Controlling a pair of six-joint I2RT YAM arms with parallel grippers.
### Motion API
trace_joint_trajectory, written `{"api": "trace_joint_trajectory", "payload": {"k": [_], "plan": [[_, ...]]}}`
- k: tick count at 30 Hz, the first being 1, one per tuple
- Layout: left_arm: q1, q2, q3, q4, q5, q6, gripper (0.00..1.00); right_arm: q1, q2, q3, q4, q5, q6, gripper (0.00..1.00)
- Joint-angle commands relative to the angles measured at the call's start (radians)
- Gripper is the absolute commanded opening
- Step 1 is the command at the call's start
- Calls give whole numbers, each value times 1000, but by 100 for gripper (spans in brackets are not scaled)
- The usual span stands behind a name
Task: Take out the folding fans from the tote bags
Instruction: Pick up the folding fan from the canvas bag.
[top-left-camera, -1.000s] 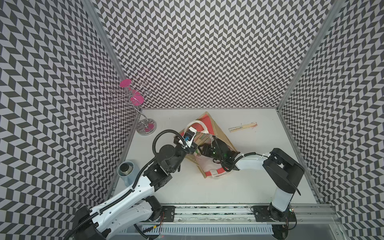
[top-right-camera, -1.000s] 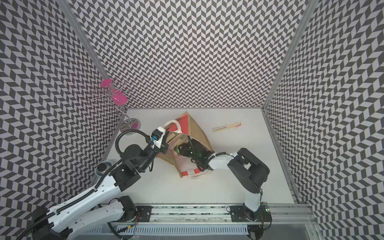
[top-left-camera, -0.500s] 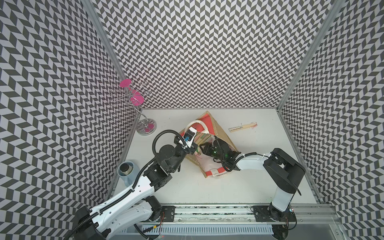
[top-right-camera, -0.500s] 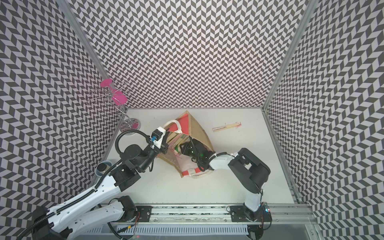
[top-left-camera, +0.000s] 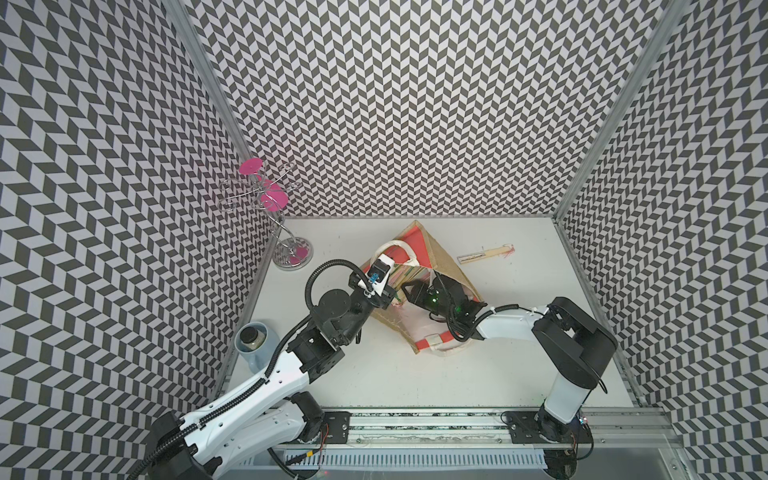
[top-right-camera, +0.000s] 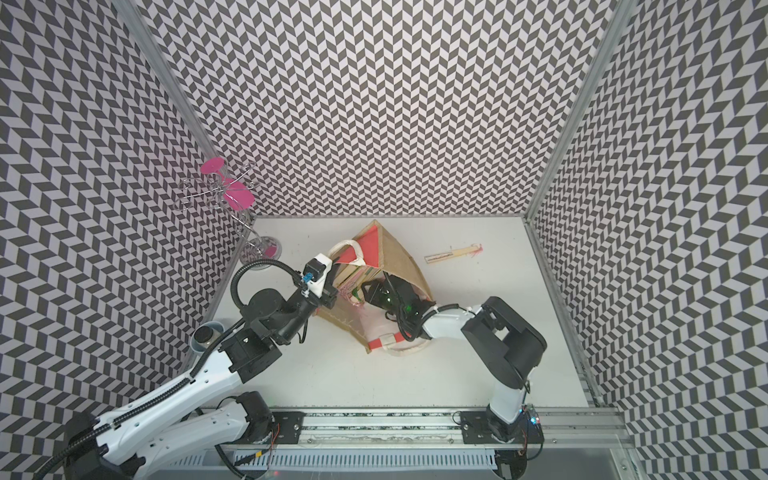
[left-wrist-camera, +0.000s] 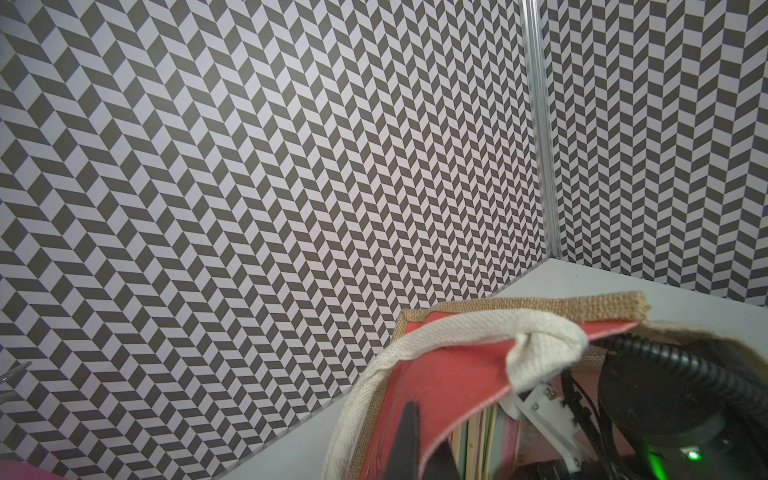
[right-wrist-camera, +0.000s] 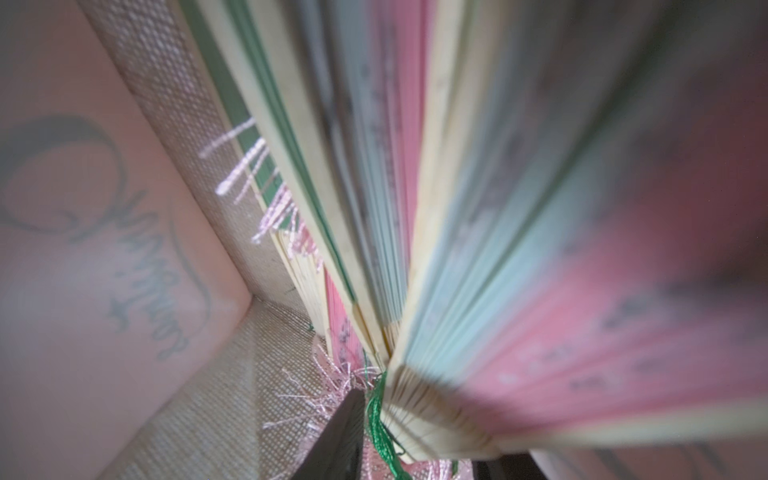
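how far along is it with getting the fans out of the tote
Done: one folding fan lies on the table beyond the tote bag. In hand: the left end effector pinches the bag's red trim, holding the mouth open, while the right end effector reaches into the packed stack of fans; whether it grips one is unclear. Still to do: that whole stack inside the bag.

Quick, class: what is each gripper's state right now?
Left gripper: shut on the rim of the tote bag.
Right gripper: inside the bag, folding fan between its jaws; grip cannot be told.
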Motion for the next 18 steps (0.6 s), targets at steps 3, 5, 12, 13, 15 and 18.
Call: {"api": "trace_joint_trajectory", "payload": {"k": [3, 5, 12, 13, 15, 18], "plan": [[1, -28, 16, 81, -15, -9, 0, -39, 9, 34, 111, 25, 35, 48], [1, -32, 15, 82, -17, -9, 0, -39, 11, 50, 92, 32, 26, 49], [-1, -40, 7, 94, 6, -20, 0, -40, 62, 175, -134, 101, 21, 49], [-2, -42, 6, 95, 11, -21, 0, -40, 71, 191, -163, 114, 18, 49], [-5, -47, 2, 99, 26, -27, 0, -41, 92, 229, -218, 135, 14, 49], [-8, -45, 4, 97, 38, -35, 0, -40, 113, 254, -238, 143, 4, 46]]}}
